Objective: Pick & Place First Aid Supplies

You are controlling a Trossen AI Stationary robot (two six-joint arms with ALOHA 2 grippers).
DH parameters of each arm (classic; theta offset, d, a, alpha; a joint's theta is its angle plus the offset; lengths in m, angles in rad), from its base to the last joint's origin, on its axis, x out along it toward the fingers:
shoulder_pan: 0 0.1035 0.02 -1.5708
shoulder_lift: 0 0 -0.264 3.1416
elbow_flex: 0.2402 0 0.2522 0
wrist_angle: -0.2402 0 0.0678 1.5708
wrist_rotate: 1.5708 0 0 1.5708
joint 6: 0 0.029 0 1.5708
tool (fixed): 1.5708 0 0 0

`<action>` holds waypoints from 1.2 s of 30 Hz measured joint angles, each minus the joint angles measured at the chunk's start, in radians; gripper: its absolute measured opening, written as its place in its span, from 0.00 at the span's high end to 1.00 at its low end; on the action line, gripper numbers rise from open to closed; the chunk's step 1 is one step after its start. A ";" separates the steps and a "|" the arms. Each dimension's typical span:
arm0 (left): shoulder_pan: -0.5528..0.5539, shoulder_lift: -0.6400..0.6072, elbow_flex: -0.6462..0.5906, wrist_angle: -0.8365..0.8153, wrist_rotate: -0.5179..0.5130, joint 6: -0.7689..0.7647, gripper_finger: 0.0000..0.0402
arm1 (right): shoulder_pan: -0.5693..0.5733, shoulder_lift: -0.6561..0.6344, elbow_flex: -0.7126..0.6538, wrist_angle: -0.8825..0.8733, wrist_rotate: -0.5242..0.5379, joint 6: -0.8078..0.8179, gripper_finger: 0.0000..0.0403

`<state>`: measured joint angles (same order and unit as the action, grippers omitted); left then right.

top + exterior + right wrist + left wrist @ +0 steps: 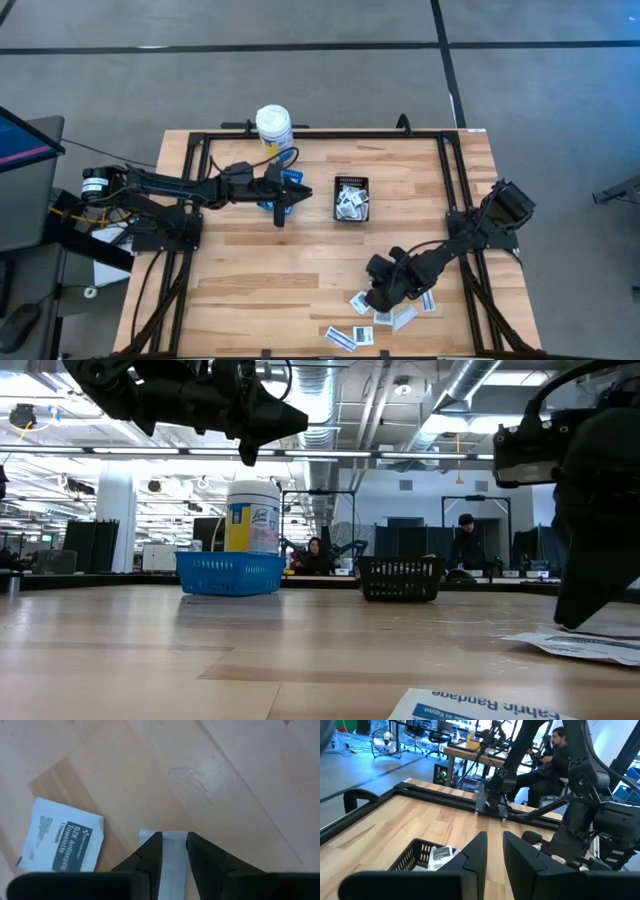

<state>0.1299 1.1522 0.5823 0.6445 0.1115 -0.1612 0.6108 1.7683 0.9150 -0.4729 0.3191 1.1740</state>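
Note:
Several white packets [400, 318] lie flat on the table near its front right, among them a square towelette packet [62, 842] and a narrow strip [174, 855]. My right gripper [174, 836] points steeply down over that strip, open by a narrow gap through which the strip shows. It also shows in the high view [378, 300]. My left gripper [495, 837] hangs level above the blue tray [291, 178], open by a narrow gap, with nothing between its fingers. More packets lie in the black tray [351, 198]. My right gripper comes down from above over one end of the narrow strip [174, 845]. Its fingertips [152, 851] cover the strip's two long edges, and I cannot tell whether they touch it. The strip lies flat on the table.
A white bottle with a yellow label [273, 125] stands at the far edge behind the blue tray [230, 573]. A black frame [455, 180] rims the table. A bandage packet [490, 705] lies by the near edge. People sit at desks beyond the table.

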 joint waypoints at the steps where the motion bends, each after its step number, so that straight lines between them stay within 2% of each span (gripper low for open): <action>1: 0.000 0.000 0.000 0.000 0.000 0.000 0.85 | -0.005 0.000 0.000 0.002 -0.002 -0.013 0.78; 7: -0.006 0.000 0.000 -0.025 -0.001 -0.005 0.85 | -0.034 0.001 -0.002 0.006 -0.013 -0.165 0.80; 14: -0.037 0.000 -0.001 -0.037 -0.001 -0.031 0.85 | -0.072 0.002 -0.004 0.012 -0.021 -0.289 0.98; 19: -0.067 0.000 -0.002 -0.038 -0.001 -0.031 0.85 | -0.109 0.000 0.006 0.058 0.022 -0.432 0.97; 24: -0.086 0.000 -0.002 -0.053 -0.001 -0.031 0.85 | -0.147 -0.002 0.087 0.070 0.050 -0.607 0.99; 30: -0.112 0.001 -0.002 -0.106 -0.002 -0.031 0.85 | -0.171 -0.001 0.139 0.072 0.153 -0.733 1.00; 36: -0.155 0.001 -0.003 -0.135 -0.001 -0.051 0.85 | -0.197 -0.002 0.148 0.154 0.380 -0.814 1.00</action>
<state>-0.0247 1.1530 0.5798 0.5099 0.1107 -0.2124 0.4140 1.7664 1.0634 -0.3184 0.6995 0.3604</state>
